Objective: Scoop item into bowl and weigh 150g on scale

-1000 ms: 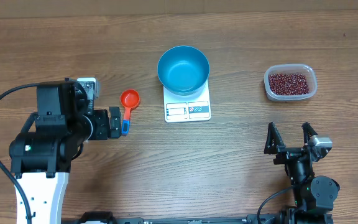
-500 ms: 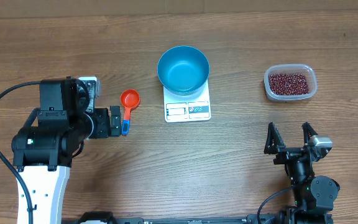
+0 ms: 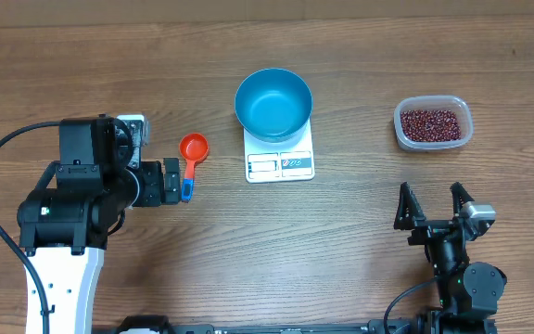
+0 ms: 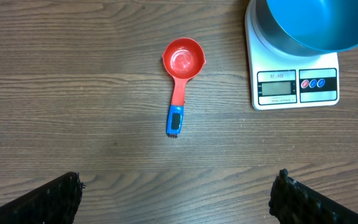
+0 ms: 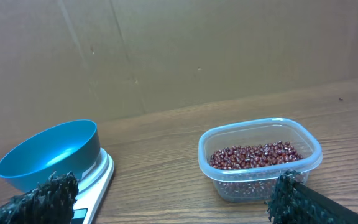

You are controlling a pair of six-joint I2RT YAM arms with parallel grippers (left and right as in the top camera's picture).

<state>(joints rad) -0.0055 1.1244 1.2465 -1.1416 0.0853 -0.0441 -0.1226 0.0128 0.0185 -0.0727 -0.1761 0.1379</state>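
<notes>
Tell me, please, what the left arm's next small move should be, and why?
Probably lower the left gripper onto the scoop handle and close. Its fingers stand open, with the scoop lying untouched on the table, centred ahead of them in the wrist view. The bowl on the scale is empty, and the beans sit in the tub.

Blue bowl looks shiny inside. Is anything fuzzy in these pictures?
Overhead: soft pale sheen inside the blue bowl, all sharp. Left wrist: a light spot in the red scoop; left claw fuzzy at the bottom corners. Right wrist: beans clear, right claw blurry.
</notes>
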